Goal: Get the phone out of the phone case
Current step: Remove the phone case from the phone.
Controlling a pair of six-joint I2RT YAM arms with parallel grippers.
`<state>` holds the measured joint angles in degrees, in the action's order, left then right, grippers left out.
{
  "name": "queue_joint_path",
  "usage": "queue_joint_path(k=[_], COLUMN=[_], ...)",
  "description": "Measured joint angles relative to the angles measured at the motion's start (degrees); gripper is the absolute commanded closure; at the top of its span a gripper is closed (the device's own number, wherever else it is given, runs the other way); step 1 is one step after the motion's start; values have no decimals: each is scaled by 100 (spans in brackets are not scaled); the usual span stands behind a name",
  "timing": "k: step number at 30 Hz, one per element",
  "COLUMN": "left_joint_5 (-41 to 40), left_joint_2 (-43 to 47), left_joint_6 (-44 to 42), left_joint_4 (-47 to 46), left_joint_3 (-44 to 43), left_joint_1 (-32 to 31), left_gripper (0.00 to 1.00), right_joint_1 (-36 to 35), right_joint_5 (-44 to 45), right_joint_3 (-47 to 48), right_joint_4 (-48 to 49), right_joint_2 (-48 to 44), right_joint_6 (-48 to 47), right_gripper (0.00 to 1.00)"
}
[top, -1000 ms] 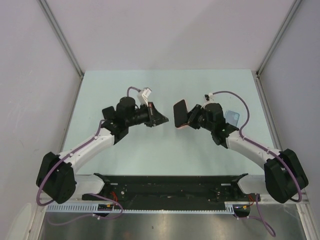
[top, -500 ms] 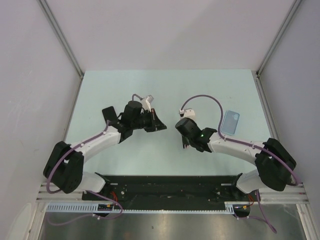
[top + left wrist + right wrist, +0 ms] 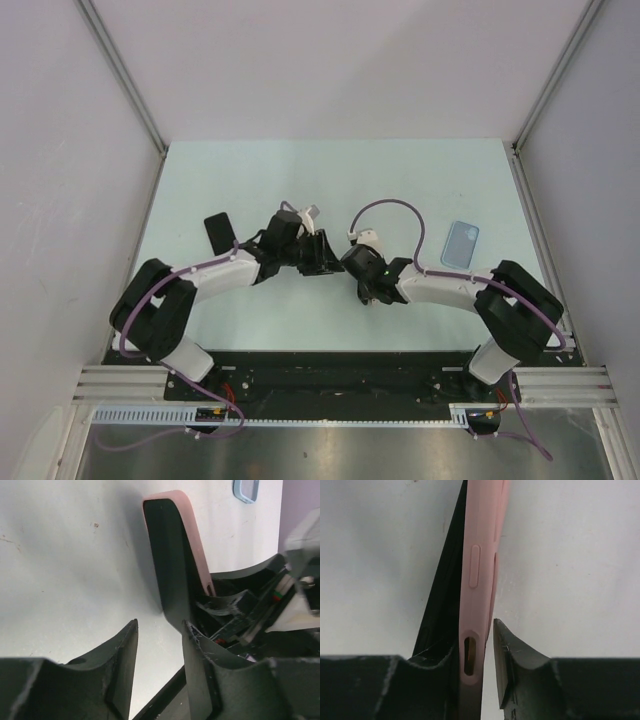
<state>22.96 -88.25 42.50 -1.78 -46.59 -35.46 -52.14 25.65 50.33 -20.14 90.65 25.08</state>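
The phone (image 3: pixel 442 600) is black and sits in a pink case (image 3: pixel 479 545). In the right wrist view it stands edge-on between my right gripper's (image 3: pixel 475 640) fingers, which are slightly open around its lower end. In the left wrist view the cased phone (image 3: pixel 172 555) rises just beyond my left gripper (image 3: pixel 160 622), which is open and empty, its right finger close to the phone's lower edge. In the top view the left gripper (image 3: pixel 322 258) and the right gripper (image 3: pixel 358 272) meet at mid-table and hide the phone.
A light blue phone case (image 3: pixel 461 243) lies on the table to the right and also shows in the left wrist view (image 3: pixel 246 489). A black flat object (image 3: pixel 219 233) lies to the left. White walls enclose the pale table (image 3: pixel 330 170).
The right gripper has swung the cased phone down and toward the near side, so it no longer shows from above. The left gripper has come down to meet it.
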Motion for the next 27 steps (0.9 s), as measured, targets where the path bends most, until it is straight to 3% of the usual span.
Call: queue_joint_path(k=[2,5,17,27], left_joint_5=[42,144,529,203], left_joint_2=[-76,-142,-640,-584], left_joint_6=[59,151,275,39], left_joint_4=[-125,-391,-1145,-1078], left_joint_3=[9,103,393,358], left_joint_1=[-9,-22,-177,-522], left_gripper=[43,41,40,41], right_joint_1=[0,2,461,579], right_joint_5=[-72,-160,-1034,-1333], right_joint_3=[0,0,-321,-365], right_joint_4=[42,190,837,949], right_joint_2=[142,254,114,85], right_joint_6=[22,63,398,487], right_gripper=[68,68,63,62])
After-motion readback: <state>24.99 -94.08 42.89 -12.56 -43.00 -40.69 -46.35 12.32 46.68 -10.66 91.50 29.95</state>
